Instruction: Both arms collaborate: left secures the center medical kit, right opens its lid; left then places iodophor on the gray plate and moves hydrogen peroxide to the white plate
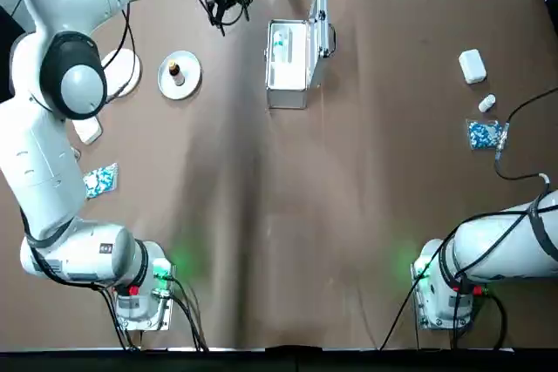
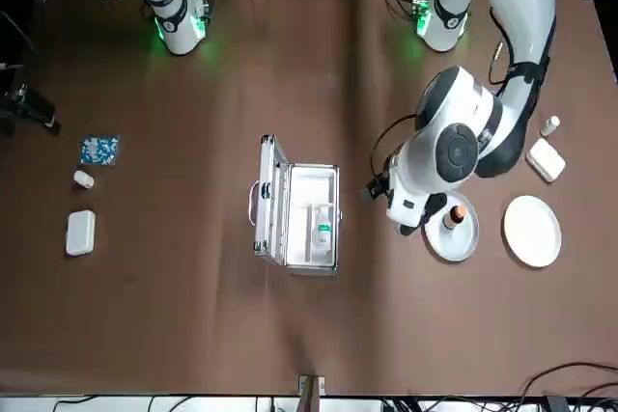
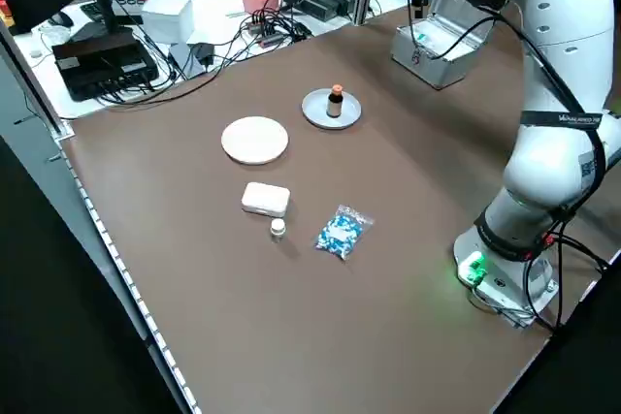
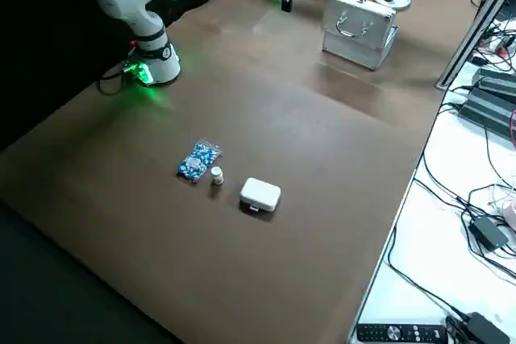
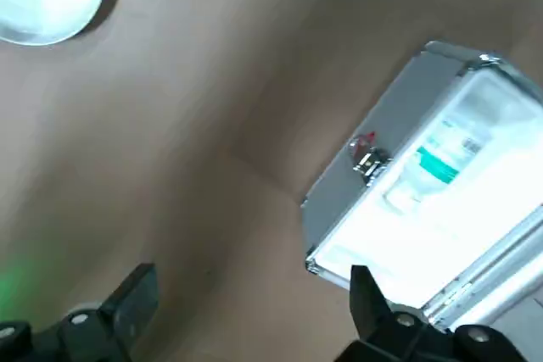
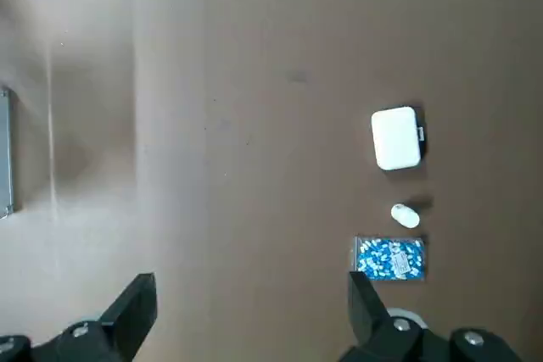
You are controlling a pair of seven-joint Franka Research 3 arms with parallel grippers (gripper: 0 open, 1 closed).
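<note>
The medical kit (image 2: pixel 307 190) is seen on the far half of the table, with its inside facing up. Its lid (image 2: pixel 273 202) is swung open and stands up on the robot's right side, so that job looks done. The white plate (image 3: pixel 254 141) is bare, and the gray plate (image 3: pixel 315 111) is just beside it, nearer the kit. The left gripper (image 5: pixel 254 275) is held over the table between the gray plate and the kit, its two fingers spread with nothing in them. The right gripper (image 6: pixel 252 279) is parked at the robot's right, also spread and empty. The hydrogen peroxide (image 2: pixel 324 229) lies on its side in the kit, by the wall away from the lid. It should be picked up next: the fingers should be lined up across it, lowered straight, kept off that wall, and closed softly. The iodophor (image 3: pixel 335 104) stands on the gray plate and should not be bumped.
</note>
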